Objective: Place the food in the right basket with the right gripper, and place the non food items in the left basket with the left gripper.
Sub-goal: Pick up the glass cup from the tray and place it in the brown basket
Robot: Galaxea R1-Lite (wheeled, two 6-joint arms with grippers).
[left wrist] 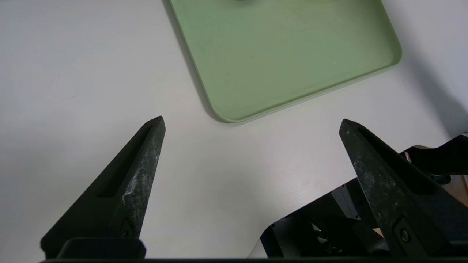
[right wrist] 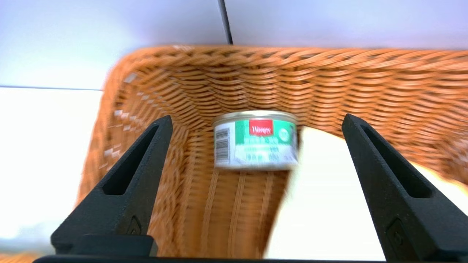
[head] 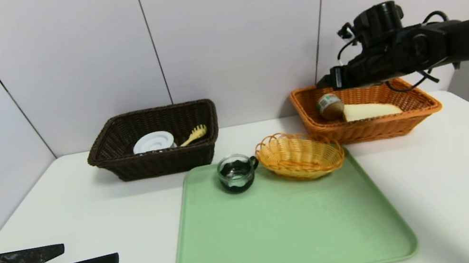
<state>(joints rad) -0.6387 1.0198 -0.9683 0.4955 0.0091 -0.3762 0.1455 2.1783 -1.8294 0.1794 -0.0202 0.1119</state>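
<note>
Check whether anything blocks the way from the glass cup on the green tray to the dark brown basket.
Nothing visible stands between the glass cup and the dark brown wicker basket; only the basket's own near wall must be cleared. The yellow wicker basket sits on the cup's other side, by its handle.

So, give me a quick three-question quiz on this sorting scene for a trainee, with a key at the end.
1. Multiple choice: which item is on the green tray? a) pasta spoon b) glass cup c) bread slice
2. True or false: the tin can is between closed fingers of the right gripper.
3. Fill in: the bread slice lies in the ____ basket.

Key: 1. b, the glass cup; 2. false, the fingers are wide apart; 3. orange.
</note>
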